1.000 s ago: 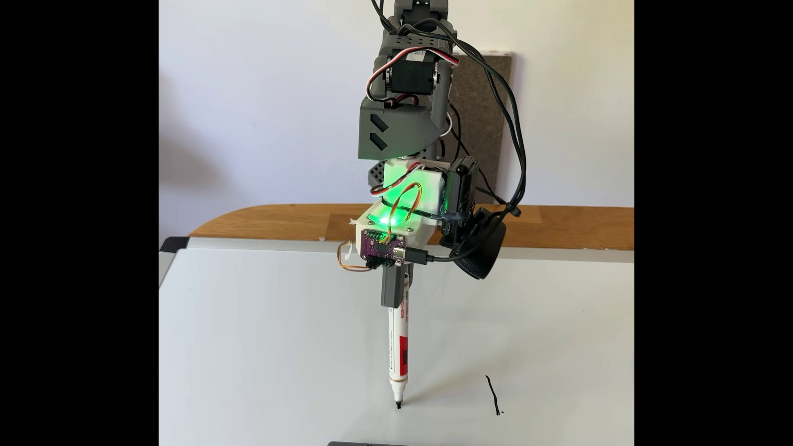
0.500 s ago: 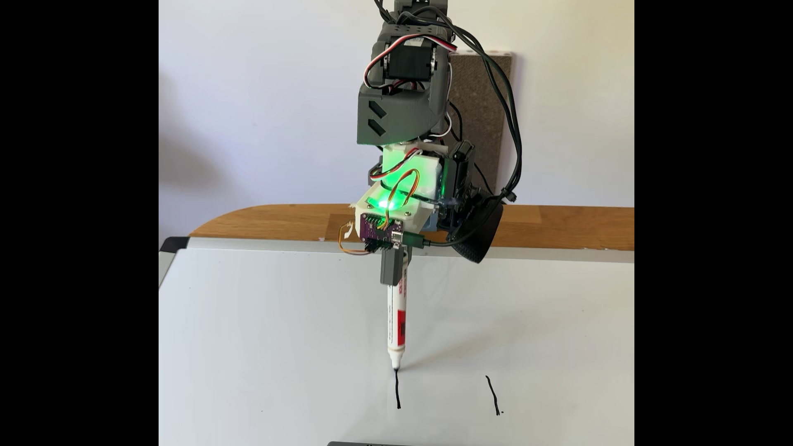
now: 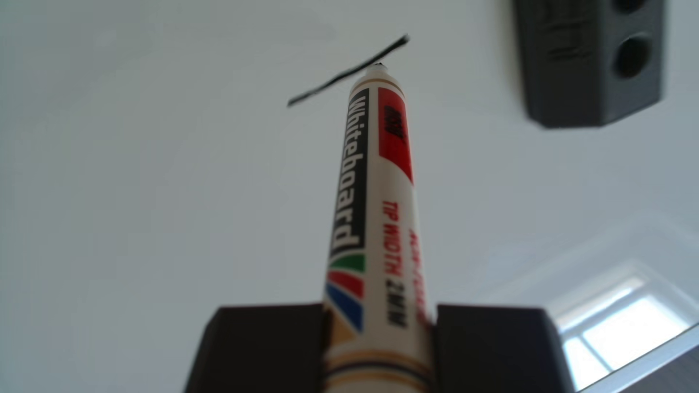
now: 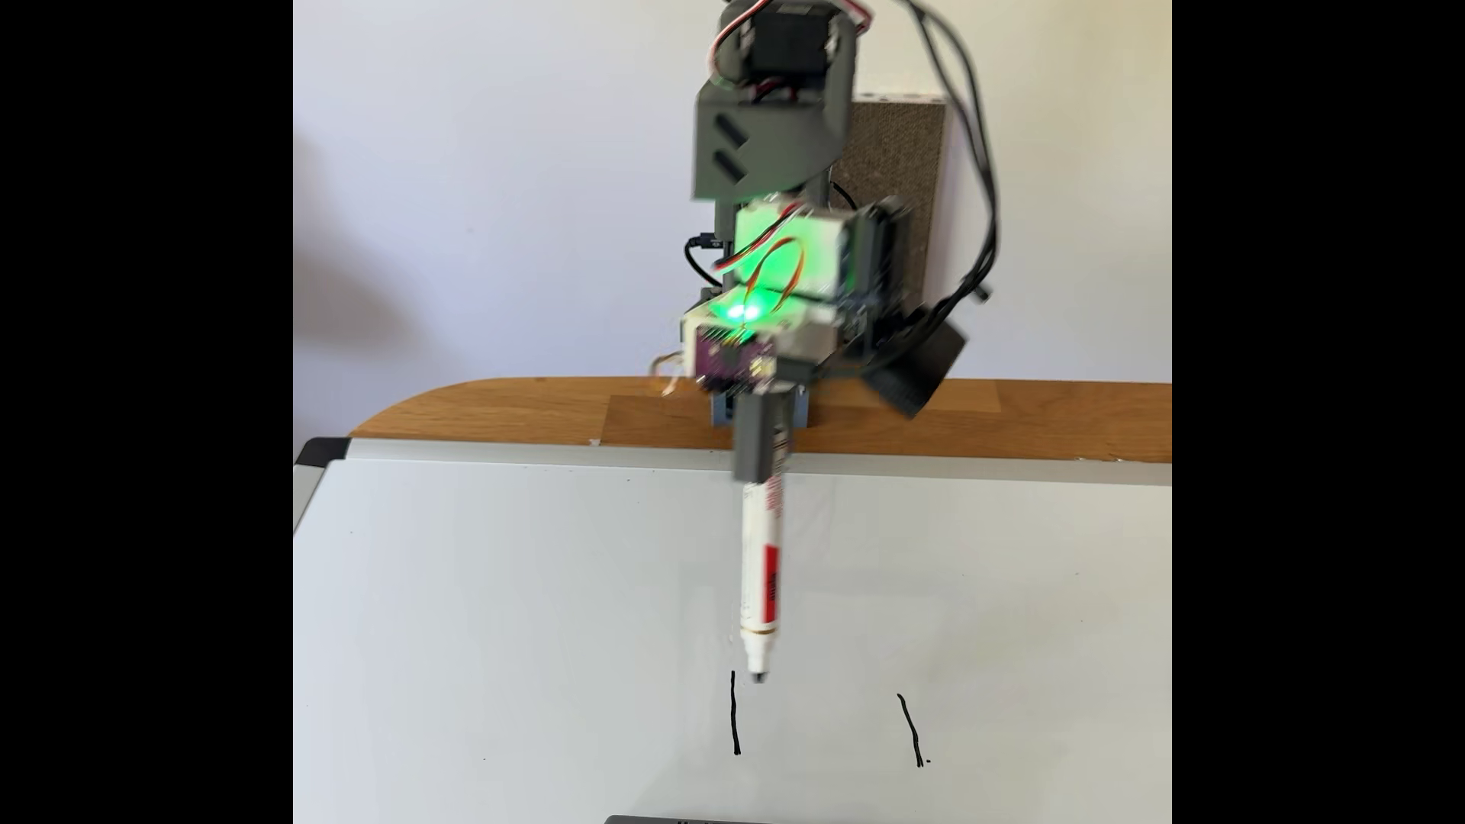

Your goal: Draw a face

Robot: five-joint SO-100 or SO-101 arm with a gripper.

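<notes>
A white whiteboard marker (image 4: 763, 578) with a red label points tip-down over the whiteboard (image 4: 515, 594). My gripper (image 4: 757, 455) is shut on its upper barrel. Two short black strokes stand on the board: a left stroke (image 4: 735, 713) and a right stroke (image 4: 912, 729). The marker tip (image 4: 759, 677) sits just right of the left stroke's top end; the arm is blurred, so contact with the board cannot be told. In the other view the marker (image 3: 378, 189) runs up from between the dark jaws of my gripper (image 3: 378, 340), its tip overlapping a black stroke (image 3: 321, 87).
The whiteboard lies on a wooden table (image 4: 515, 412) by a white wall. A brown panel (image 4: 896, 158) leans behind the arm. A dark grey block (image 3: 590, 60) with holes rests on the board; a dark object (image 4: 682, 819) shows at the board's near edge. Cables hang from the arm.
The marker drew the left stroke away from the camera, starting at its near end. The arm has since risen, and the tip shifted slightly right of the stroke's top.
</notes>
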